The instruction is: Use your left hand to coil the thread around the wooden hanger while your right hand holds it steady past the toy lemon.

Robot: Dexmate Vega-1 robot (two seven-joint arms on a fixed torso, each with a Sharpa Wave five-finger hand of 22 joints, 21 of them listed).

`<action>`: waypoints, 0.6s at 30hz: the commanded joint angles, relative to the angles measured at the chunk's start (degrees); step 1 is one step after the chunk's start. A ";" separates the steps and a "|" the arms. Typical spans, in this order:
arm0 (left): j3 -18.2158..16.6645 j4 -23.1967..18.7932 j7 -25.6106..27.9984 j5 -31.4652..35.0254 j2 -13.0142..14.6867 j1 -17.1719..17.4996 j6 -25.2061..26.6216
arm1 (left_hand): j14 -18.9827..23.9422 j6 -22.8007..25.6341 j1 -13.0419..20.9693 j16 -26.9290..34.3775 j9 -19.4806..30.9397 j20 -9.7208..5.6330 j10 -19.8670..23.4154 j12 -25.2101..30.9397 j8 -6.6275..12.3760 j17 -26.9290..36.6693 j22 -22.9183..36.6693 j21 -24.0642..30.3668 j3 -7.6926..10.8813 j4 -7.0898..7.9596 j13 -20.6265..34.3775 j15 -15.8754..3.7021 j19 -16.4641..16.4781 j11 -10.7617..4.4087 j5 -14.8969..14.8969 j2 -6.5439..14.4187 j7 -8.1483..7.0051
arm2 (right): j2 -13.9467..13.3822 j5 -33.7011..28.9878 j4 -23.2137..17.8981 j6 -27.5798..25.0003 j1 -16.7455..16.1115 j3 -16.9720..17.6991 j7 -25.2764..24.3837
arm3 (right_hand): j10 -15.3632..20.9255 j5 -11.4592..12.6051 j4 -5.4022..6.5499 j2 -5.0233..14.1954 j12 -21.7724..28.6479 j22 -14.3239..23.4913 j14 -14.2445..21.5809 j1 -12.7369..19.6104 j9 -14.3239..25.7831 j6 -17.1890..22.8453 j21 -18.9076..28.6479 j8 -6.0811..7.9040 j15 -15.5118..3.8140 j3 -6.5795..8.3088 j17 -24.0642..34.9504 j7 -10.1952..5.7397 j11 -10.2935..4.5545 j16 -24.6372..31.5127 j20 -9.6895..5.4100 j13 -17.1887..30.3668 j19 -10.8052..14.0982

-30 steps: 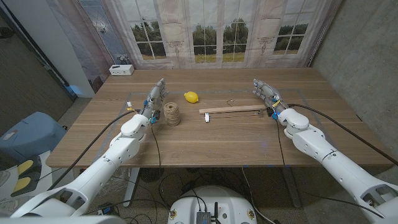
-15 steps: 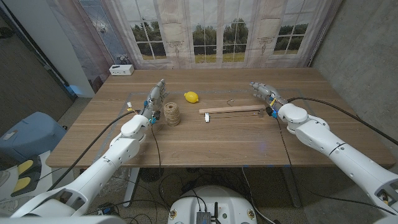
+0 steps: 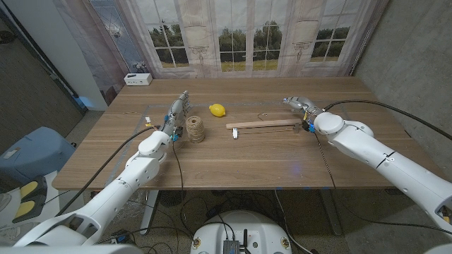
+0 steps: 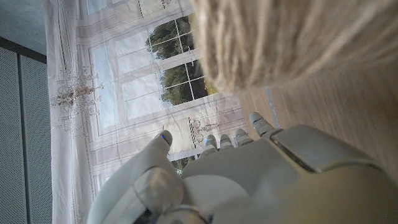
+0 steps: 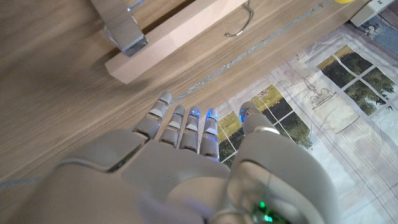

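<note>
right hand (image 3: 299,106) swung inward; lemon (image 3: 217,110) beside.

No text, label, brand or number can be read anywhere.

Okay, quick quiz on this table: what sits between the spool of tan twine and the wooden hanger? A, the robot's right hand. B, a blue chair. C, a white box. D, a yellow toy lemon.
D: in the head view the yellow toy lemon lies on the table, right of the spool of tan twine and left of the wooden hanger, slightly farther back than both.
</note>
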 commanded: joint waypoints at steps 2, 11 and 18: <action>0.27 0.86 -0.81 -0.23 -0.26 -0.57 -0.01 | -3.53 0.47 0.21 0.26 0.11 0.46 0.15 0.40 0.34 0.17 0.31 -0.17 -0.03 -0.26 0.13 -0.63 0.37 0.30 -0.09 -0.45 -0.12 | -2.21 -8.66 -5.53 -16.61 6.45 -7.81 3.64 | 0.57 0.60 0.26 0.35 0.28 0.22 0.29 0.38 0.18 1.09 0.23 0.65 -0.73 0.53 0.20 -0.13 -0.40 0.30 -0.27 0.30 0.43; 0.47 1.01 -1.01 -0.09 -0.18 -0.76 0.28 | -3.43 0.72 0.22 0.24 0.13 0.67 0.30 0.38 0.29 0.17 0.32 -0.35 -0.07 -0.31 0.15 -0.52 0.45 0.36 -0.12 -0.48 -0.12 | -2.27 -15.01 -7.87 -26.50 11.40 -14.64 6.84 | 1.66 0.63 0.67 0.41 0.52 0.23 1.25 0.81 0.22 2.41 0.45 0.81 -1.27 1.15 0.38 -0.06 -0.30 0.76 0.05 0.34 1.02; 0.57 1.03 -1.19 -0.07 -0.15 -0.85 0.37 | -3.29 1.19 0.26 0.22 0.14 0.99 0.43 0.35 0.32 0.17 0.32 -0.57 -0.13 -0.40 0.16 -0.40 0.44 0.44 -0.17 -0.57 -0.06 | -2.35 -19.94 -9.05 -31.20 14.94 -20.11 9.20 | 2.11 0.71 0.11 -0.01 0.47 0.21 1.76 2.00 0.23 3.03 0.64 0.71 -1.65 1.93 0.20 0.07 -0.62 0.79 0.70 0.34 1.67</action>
